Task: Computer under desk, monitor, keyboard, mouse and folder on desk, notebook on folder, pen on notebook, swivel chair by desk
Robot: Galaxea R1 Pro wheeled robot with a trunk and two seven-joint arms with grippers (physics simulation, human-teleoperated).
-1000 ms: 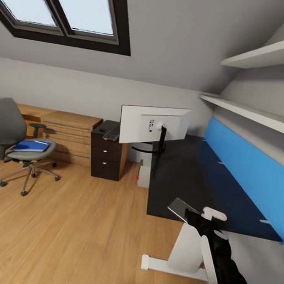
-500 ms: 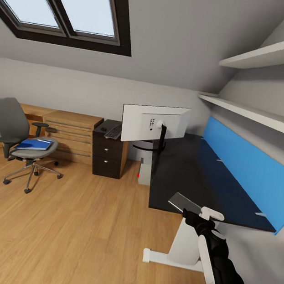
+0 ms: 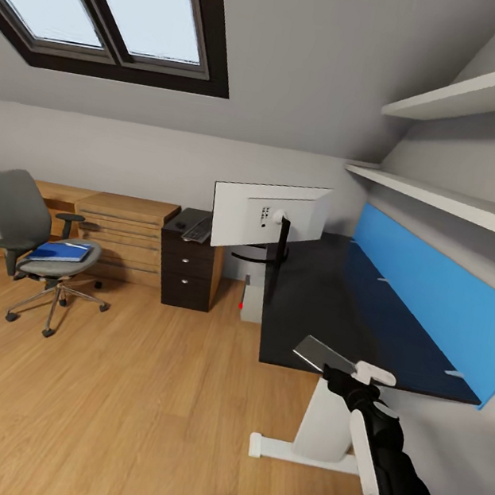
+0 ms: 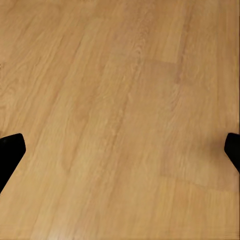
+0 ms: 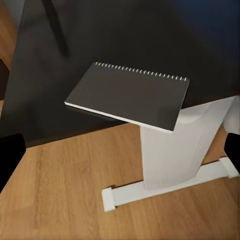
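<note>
No legible text or labels anywhere.

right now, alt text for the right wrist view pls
A black spiral-bound notebook lies flat at the near corner of the black desk, part of it jutting past the edge over the wood floor. Below it stands the desk's white pedestal leg.

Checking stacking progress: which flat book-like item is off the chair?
The black spiral-edged notebook, over the desk's near corner by the right tool; the blue folder lies on the swivel chair.
</note>
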